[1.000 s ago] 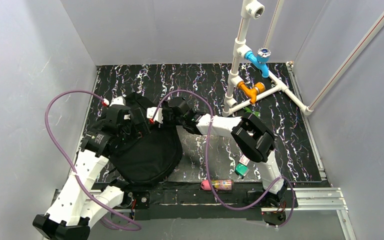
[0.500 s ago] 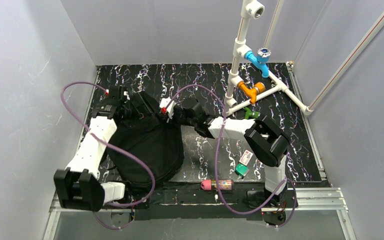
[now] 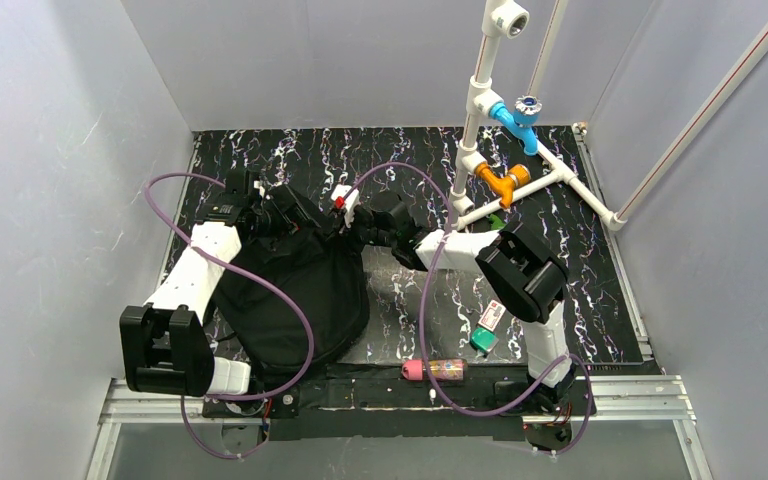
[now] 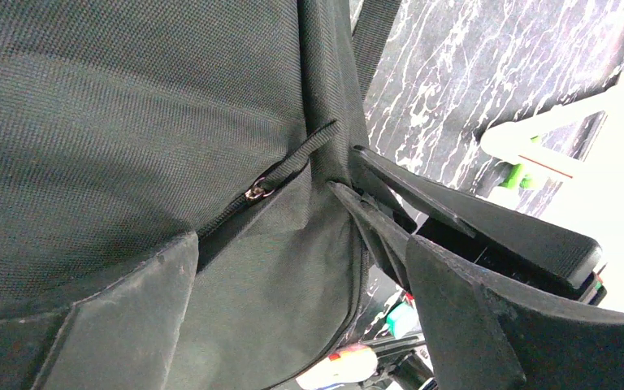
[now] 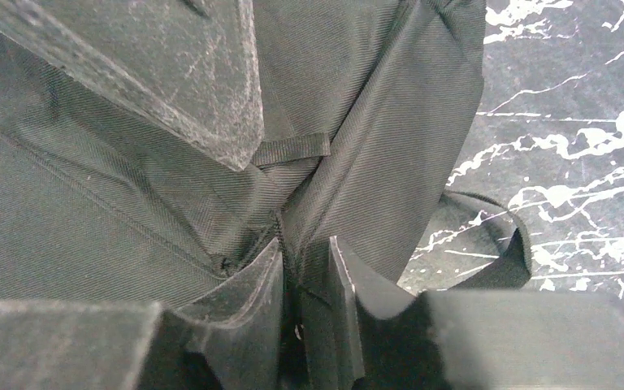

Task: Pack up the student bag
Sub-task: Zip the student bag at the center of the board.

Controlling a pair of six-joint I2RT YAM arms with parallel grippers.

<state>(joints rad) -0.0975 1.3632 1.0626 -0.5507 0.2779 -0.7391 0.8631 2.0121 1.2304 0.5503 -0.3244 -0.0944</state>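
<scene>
Black woven bag (image 3: 295, 290) slumps on the tabletop (image 3: 400, 300), zip pull (image 4: 256, 192) showing, inside hidden — the right end effector (image 5: 305, 268) pinches its fabric, the left end effector (image 4: 268, 215) gapes wide.

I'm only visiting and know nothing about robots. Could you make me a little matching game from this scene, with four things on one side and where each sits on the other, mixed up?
Things
1. black bag
2. pink-capped bottle
3. blue tap
4. orange pipe joint

Places
A. at the near edge of the table, around the middle
B. high on the white pipe
C. on the left half of the table
D. lower on the white pipe, below the blue piece

Pairs: 1-C, 2-A, 3-B, 4-D
</scene>
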